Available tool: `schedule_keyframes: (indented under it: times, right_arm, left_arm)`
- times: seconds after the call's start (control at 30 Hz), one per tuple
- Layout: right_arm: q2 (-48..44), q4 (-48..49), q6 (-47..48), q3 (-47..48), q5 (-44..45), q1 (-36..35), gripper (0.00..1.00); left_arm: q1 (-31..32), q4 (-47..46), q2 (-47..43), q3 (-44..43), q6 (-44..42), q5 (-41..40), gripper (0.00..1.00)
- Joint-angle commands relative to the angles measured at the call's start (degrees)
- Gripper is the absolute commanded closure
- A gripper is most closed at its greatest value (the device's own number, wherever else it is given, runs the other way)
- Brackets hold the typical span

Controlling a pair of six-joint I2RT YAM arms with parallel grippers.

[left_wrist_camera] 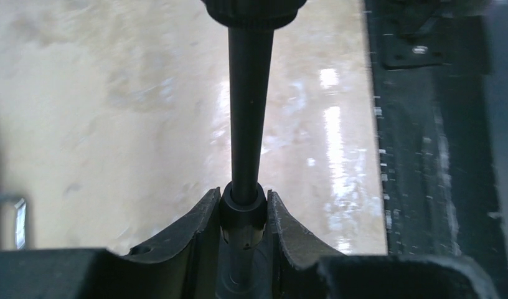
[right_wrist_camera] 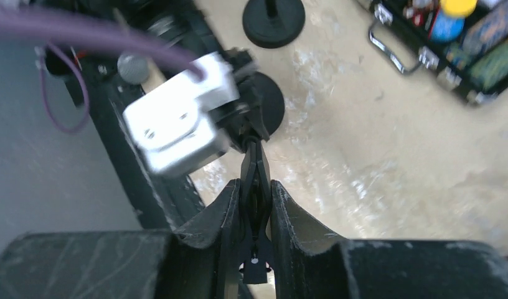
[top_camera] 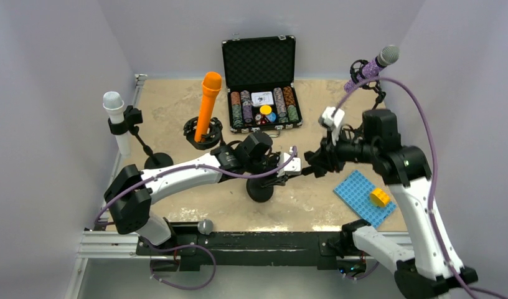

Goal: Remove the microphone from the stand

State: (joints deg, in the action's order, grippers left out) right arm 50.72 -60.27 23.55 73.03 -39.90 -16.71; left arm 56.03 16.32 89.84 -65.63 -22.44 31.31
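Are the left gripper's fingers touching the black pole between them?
Touching. The left wrist view shows both fingers of the left gripper pressed against the black pole, no gap either side.

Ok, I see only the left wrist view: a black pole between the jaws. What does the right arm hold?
Observer: The right arm has its jaws shut on a thin black clip.
Operator: Is there a base near the pole?
Observer: Yes, a round black base is held tilted up off the table, right beside the left jaws.
Operator: Which microphones are around?
Observer: A white microphone at the far left, an orange microphone in the middle at the back, a purple microphone at the back right.
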Motion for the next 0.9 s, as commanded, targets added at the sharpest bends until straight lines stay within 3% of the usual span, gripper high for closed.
schedule_keyframes:
  times: [0.0,0.17,0.33,0.47,0.7,0.87]
  right_arm:
    - [10.10,-6.71,-22.13,6.64,8.75,2.41,1.00]
    - [11.96,-6.03,-32.50,3.87,1.85,7.16,1.00]
    - [12.04,-4.40,-24.47,3.34,0.99,7.57,1.00]
    - [11.01,-3.74,-12.87,1.95,0.14,7.57,1.00]
    - [5.89,-4.66,4.22,-2.42,-6.53,7.49,1.00]
    - [-5.00,3.93,16.03,-7.89,-8.77,7.41,1.00]
  left_arm:
    - [0.40,-6.97,-5.72,2.48,7.74,-22.25,1.00]
    - [0.53,-7.97,-4.77,4.47,14.57,-24.67,0.97]
    - [0.36,-9.13,-5.75,6.36,12.97,-16.05,0.54]
    - [-1.69,-6.40,-7.17,5.37,9.25,-5.04,0.31]
    - [-6.74,0.88,-5.67,0.79,2.81,9.89,0.28]
    - [-8.82,2.68,0.37,-2.82,3.64,22.19,0.30]
